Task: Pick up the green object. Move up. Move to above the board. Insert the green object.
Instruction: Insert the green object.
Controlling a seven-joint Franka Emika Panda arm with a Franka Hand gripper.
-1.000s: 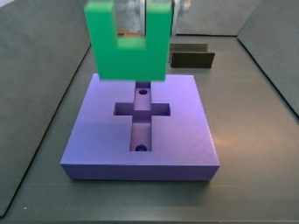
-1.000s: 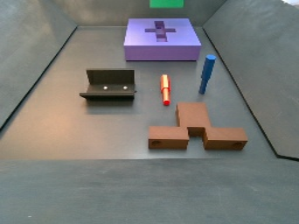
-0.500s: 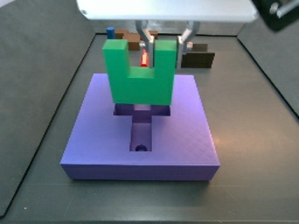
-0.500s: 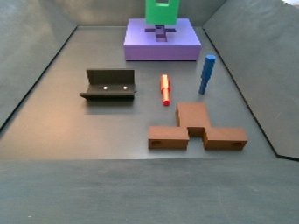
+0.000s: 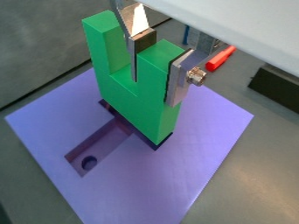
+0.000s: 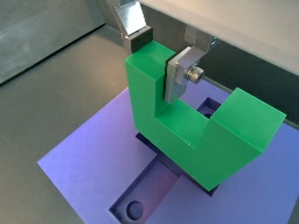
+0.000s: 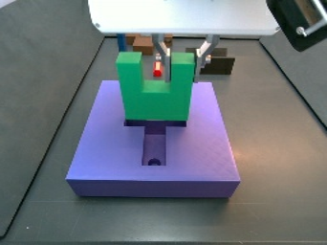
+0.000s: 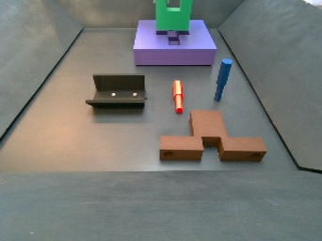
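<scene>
While its two prongs point straight up, the bright green U-shaped block (image 5: pixel 132 83) is held with its base just above the cross-shaped recess of the thick purple rectangular board (image 5: pixel 187 168). Above the board, the gripper (image 6: pixel 163 59) has its flat silver fingers (image 6: pixel 184 69) pinching one prong

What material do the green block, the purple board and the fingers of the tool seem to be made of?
The green block, held by the tool over the purple board, looks like matte plastic, perhaps printed: uniform colour, sharp edges, no shine. The board looks the same: flat, dull surface with only soft light. The fingers look like bare metal: silver, reflective plates with a screw, and dark pads, possibly rubber.
</scene>
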